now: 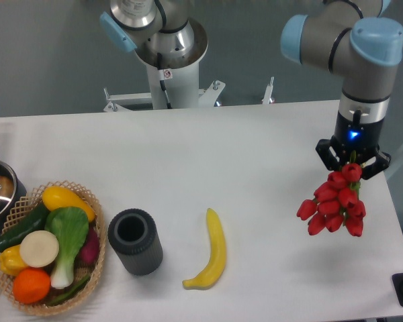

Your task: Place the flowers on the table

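The end effector (352, 163) is closed on the stems of the flowers (334, 205), and the red bunch hangs below it over the right part of the worktop (255, 147) — well apart from the banana (211, 251). I judge the flowers are not yet laid down. Lowering them and opening the fingers remains — the carrying seems mostly done.

This looks like a robot lab, not a home. A big grey and light-blue robot arm (352, 50) is bolted on a round metal stand (169, 47) behind a plain white table (255, 141), with a bare grey wall (47, 54) at the back. The food looks like toys: a woven basket (97, 265) of plastic vegetables and a shiny yellow banana (212, 251).
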Robot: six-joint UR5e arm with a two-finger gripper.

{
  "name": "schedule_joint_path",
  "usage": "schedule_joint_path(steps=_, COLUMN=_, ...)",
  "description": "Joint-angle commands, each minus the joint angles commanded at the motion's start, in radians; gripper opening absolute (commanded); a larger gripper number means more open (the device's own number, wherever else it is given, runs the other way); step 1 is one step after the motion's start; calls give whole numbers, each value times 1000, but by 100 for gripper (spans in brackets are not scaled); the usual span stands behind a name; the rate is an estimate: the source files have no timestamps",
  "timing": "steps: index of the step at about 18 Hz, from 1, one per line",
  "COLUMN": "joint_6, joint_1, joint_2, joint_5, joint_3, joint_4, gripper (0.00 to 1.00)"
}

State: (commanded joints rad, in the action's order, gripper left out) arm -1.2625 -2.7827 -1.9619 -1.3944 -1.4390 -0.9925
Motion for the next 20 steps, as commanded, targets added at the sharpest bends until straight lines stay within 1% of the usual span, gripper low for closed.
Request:
schedule_joint_path(steps=3, joint_6=2, joint_1=26, joint_2=-3, joint_5=-35, joint_3=-4, joint_4=-2, gripper=0)
schedule_joint_path(steps=5, joint_6=12, joint_1=45, joint_2=-15, joint_5=-43, joint_3=-9, joint_4=1, gripper=3)
schedule_joint_path(steps=9, joint_6=27, joint_1=49, joint_2=-15, joint_5=-46, joint_3=-32, joint_4=-2, gripper=4)
schedule_joint_path(steps=12, joint_6=71, joint_1=63, joint_2=-17, joint_5=-72, joint_3=-78, joint_4=11, gripper=4)
schedule_joint_path(steps=13, joint_6=72, joint_1=81, joint_2=-23, joint_5=-77, joint_3=-80, joint_4=11, gripper=4)
schedule_joint_path(steps=15, joint_6=121, joint_1=110, joint_2=-60, joint_5=-78, joint_3=-81, joint_4=14, gripper=6)
schedule_joint_path(steps=16, joint_6=129, joint_1=120, joint_2=-72, joint_5=-77, joint_3=-78, joint_4=14, gripper=9)
schedule_joint_path(steps=18, joint_6=132, joint_1=140, joint_2=-78, joint_5=-77, joint_3=-83, joint_4=17, gripper=23)
schedule_joint_path(steps=19, joint_6=132, joint_1=144, joint_2=-78, joint_5=-75, joint_3=-90, joint_4=17, gripper=35)
schedule_joint_path(steps=20, joint_6=132, joint_1=146, joint_2=-78, joint_5=-72, joint_3=-97, joint_4=17, gripper=39)
